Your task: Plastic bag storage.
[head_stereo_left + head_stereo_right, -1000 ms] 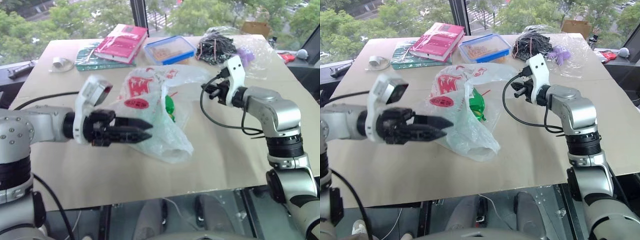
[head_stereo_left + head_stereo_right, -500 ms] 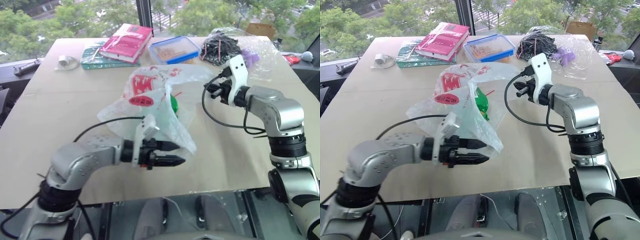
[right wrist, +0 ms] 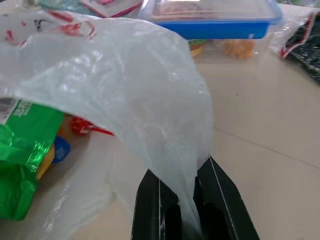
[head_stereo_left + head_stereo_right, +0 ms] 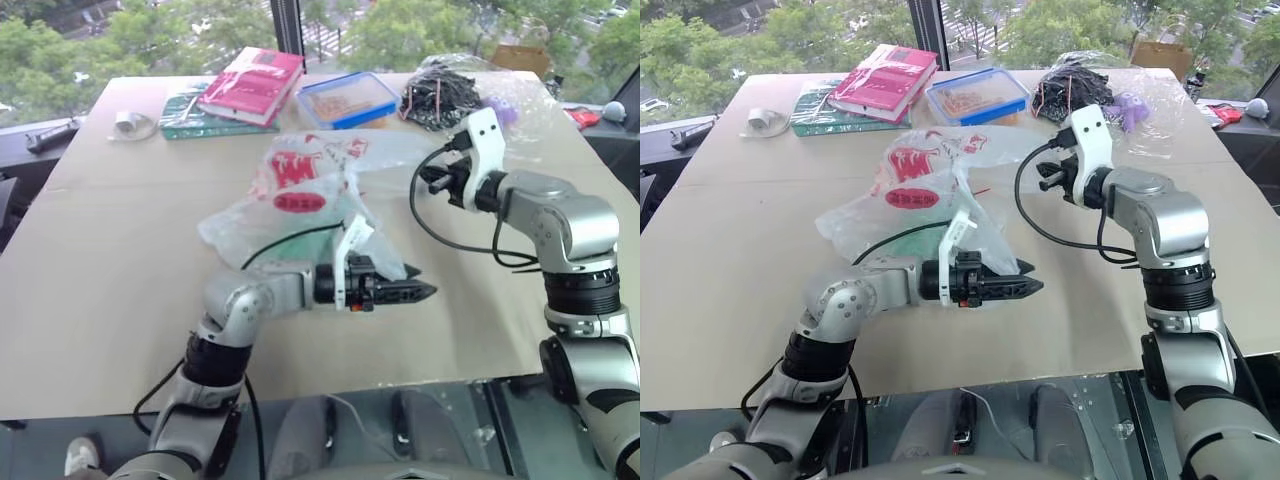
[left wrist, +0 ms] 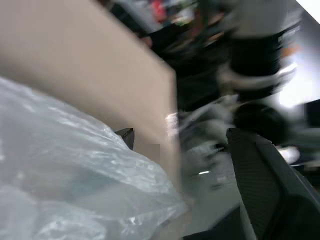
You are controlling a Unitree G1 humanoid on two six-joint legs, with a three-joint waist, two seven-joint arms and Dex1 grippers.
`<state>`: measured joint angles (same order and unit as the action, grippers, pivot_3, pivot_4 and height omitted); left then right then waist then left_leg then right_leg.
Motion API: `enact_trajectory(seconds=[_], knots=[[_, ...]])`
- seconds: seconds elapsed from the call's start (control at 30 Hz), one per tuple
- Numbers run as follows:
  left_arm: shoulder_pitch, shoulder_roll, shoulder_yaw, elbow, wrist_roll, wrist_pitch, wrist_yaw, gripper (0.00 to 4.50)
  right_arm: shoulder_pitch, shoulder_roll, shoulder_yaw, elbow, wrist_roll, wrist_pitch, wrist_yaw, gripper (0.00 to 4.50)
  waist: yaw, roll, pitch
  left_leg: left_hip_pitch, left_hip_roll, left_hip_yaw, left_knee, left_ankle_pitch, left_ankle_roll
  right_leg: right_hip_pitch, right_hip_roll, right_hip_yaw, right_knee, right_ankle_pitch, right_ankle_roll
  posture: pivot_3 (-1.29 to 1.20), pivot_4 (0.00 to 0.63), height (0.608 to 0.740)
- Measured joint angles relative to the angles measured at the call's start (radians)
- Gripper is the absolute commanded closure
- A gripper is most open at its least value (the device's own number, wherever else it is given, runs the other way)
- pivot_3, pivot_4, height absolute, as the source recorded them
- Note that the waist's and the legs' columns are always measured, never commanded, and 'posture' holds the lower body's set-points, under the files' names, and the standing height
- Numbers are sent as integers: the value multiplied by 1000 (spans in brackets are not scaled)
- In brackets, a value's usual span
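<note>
So the plastic bag (image 4: pixel 320 190) is sitting crumpled in the middle of the table (image 4: pixel 110 260), red print facing up, and both arms are working around it. The right gripper (image 3: pixel 187 202) is pinching the bag's far-right edge, fingers clamped tight on a fold of the thin film and holding it a bit off the table. The left gripper (image 4: pixel 415 292) is hanging just past the bag's near-right corner, pointing sideways toward the right arm, fingers parted a little with bag film between them.

Compared to a second ago, the left arm is swinging way across: it was out on the left side of the bag, and now its gripper is poking out past the bag's near edge. The right gripper is basically staying put, and the bag is looking a bit more bunched.

The right wrist view is showing the pinch up close, plus a shiny green snack packet (image 3: pixel 22 160) inside the bag and a blue-lidded container (image 3: pixel 215 22) behind it. The left wrist view is blurry but catching bag film right beside the table edge.
</note>
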<state>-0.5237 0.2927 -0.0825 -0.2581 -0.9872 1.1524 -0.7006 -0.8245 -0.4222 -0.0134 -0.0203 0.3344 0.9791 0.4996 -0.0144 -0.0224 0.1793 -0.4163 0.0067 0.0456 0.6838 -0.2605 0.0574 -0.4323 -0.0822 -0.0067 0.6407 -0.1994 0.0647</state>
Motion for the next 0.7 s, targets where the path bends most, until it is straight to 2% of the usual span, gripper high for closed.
enact_trajectory(seconds=[0.07,0.17,0.23,0.3,0.37,0.47,0.53,0.57,0.7], knots=[[-76,28,121,41,-191,83,24,1462,-24,-1,-25,44,19,2,1,4500,-3,0,0,0,0,-1,1,0,0,0,0,0,1,0,0,0,150,740],[-211,160,251,121,-394,151,54,1462,-103,4,-121,150,67,5,-5,4500,-4,0,1,0,0,-1,1,0,0,0,1,0,2,0,0,0,150,740],[-337,235,317,220,-469,170,77,1462,-177,5,-203,239,109,7,-11,4500,-1,0,1,0,-1,-1,1,0,1,0,1,-1,1,0,0,0,150,740],[-489,299,350,350,-468,169,91,1462,-272,4,-272,343,151,5,-14,4500,3,0,1,-1,-3,-2,0,0,1,1,0,-2,-1,0,0,0,150,740],[-622,348,350,474,-400,140,77,1462,-362,-2,-326,438,185,-7,-10,4500,4,0,1,-2,-4,-2,0,1,-1,1,0,-2,-4,0,0,0,150,740],[-817,364,301,724,-194,5,41,1462,-510,-38,-404,599,228,-51,-8,4500,7,1,2,-6,-5,0,-2,1,-1,0,0,-4,-8,0,1,0,150,740],[-939,353,260,903,-50,-122,-3,1462,-607,-78,-441,687,240,-100,-9,4500,8,2,3,-14,-4,1,-2,1,-2,-6,0,-7,-12,1,1,0,150,740],[-1031,336,241,1052,55,-241,-22,1462,-680,-106,-460,746,242,-150,-13,4500,7,2,3,-18,-4,1,-2,1,-2,-9,0,-7,-13,1,2,0,150,740],[-1160,274,231,1294,215,-439,-37,1462,-779,-155,-457,754,242,-200,-11,4500,-4,3,4,-23,-5,5,-14,1,-2,-17,-2,-7,-16,1,3,0,150,740]])
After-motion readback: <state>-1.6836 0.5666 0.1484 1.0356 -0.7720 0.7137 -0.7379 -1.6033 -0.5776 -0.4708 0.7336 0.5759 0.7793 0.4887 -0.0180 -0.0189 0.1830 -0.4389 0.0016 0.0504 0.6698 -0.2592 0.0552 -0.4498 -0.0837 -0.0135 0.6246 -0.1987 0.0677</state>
